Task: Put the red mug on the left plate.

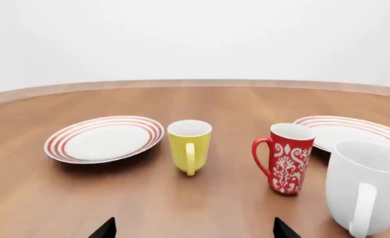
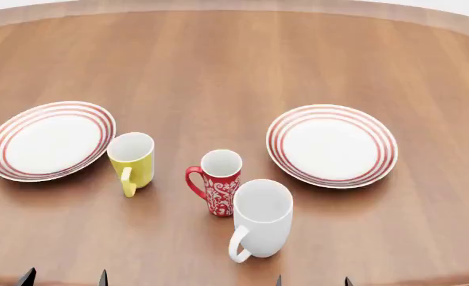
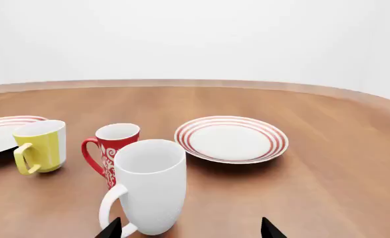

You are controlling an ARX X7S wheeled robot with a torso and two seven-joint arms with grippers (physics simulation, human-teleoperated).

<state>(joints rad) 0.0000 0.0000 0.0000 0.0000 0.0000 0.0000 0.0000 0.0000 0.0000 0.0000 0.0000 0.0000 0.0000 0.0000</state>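
Both pairs of fingers sit spread and empty at the near edge of the bench (image 2: 218,65), the left gripper (image 2: 64,277) facing the yellow mug (image 2: 131,160), the right gripper (image 2: 313,280) behind the white mug (image 2: 260,219). Neither touches anything. The red mug (image 2: 216,182) stands upright just beyond the white mug, nearly touching it, handle turned toward the yellow mug. The left plate (image 2: 49,140) lies bare past the yellow mug, so the left arm looks the likelier one for the grasp; the right plate (image 2: 331,145) sits apart.
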